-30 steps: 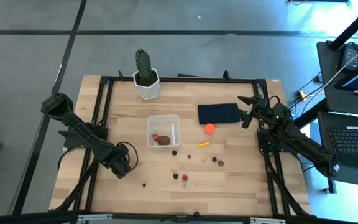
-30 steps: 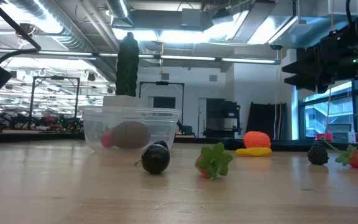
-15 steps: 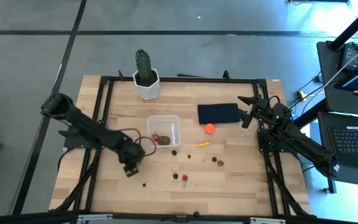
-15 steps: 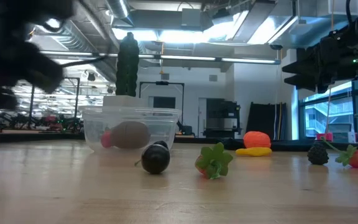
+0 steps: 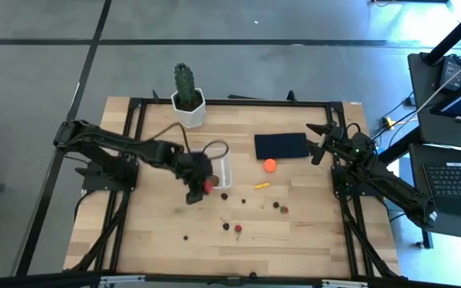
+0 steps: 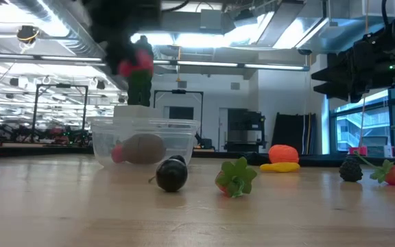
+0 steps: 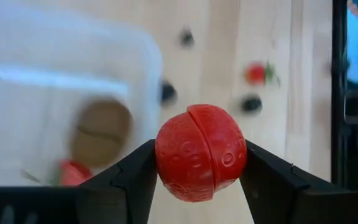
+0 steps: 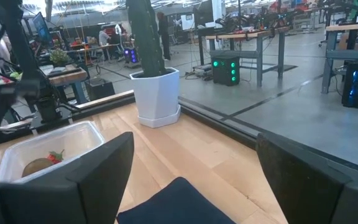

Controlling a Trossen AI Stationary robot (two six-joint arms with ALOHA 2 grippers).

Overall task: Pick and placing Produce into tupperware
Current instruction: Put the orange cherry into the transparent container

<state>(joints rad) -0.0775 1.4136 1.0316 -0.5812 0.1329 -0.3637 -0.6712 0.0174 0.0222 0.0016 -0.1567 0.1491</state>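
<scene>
Red ball (image 7: 201, 152) clamped, left end effector (image 7: 197, 180); low view blurry.

Your left arm reaches in across the counter's middle from its left edge, its left gripper (image 7: 201, 186) raised, fingers (image 7: 124, 180) clamped on a red ball (image 7: 201, 152) between them. Your right arm waits folded at the right edge, right gripper (image 5: 317, 141) pointing inward, fingers (image 8: 98, 168) spread wide with nothing between

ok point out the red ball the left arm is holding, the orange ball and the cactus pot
red ball (image 7: 201, 152), left wrist view, middle of its front face
orange ball (image 5: 270, 166), high view, its top
cactus pot (image 5: 189, 114), high view, white front wall
</scene>
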